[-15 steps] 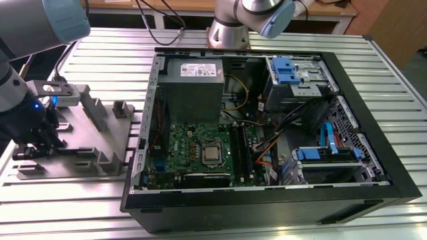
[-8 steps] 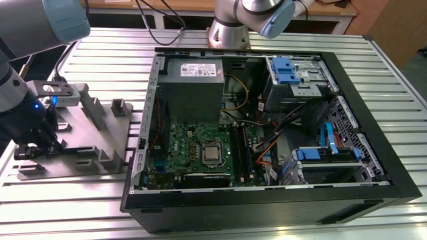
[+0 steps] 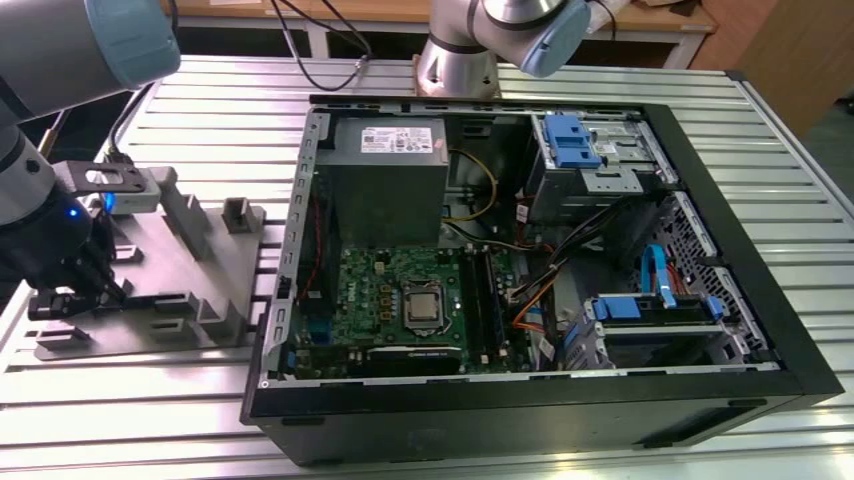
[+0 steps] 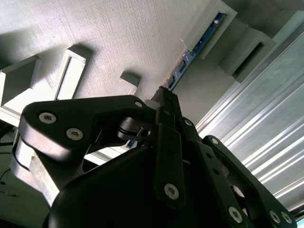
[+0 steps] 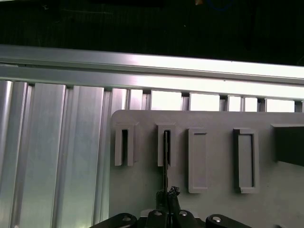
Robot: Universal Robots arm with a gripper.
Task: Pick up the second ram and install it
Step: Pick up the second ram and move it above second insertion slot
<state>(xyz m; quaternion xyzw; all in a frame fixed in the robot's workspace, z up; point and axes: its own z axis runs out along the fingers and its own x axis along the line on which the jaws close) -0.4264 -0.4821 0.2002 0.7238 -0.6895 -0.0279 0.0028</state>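
While the arm (image 3: 40, 150) hangs low at the exterior view's left, its gripper (image 3: 74, 290) sits down over a grey fixture plate (image 3: 160, 300) that lies on the ribbed aluminium table (image 3: 200, 90), just beside the open computer case (image 3: 534, 420). From where I stand the black fingers look drawn together, and both wrist views bear that out. In the second wrist view the gripper (image 4: 164, 97) narrows to a point right at the near end of the second ram (image 4: 199, 45). That stick shows as a thin blue-edged strip running away from the fingertips and through a raised grey holder on the plate (image 4: 118, 38). In the first wrist view the gripper (image 5: 169, 194) meets the same stick edge-on. There the second ram (image 5: 166, 156) is a dark sliver standing on its long edge, its far end seated in the second of a row of slotted holders on the plate (image 5: 142, 190). The fingers appear pinched onto the stick's near end, with no gap that I can make out on either side of it. The ram rests in its holder, well apart from the case.

Inside the case the green motherboard (image 3: 387, 290) lies flat with its square processor (image 3: 424, 305) near the middle. A grey power supply (image 3: 387, 170) sits beyond it, and blue-tabbed drive bays (image 3: 567, 140) stand towards the exterior view's right. Orange and black cables cross between them.
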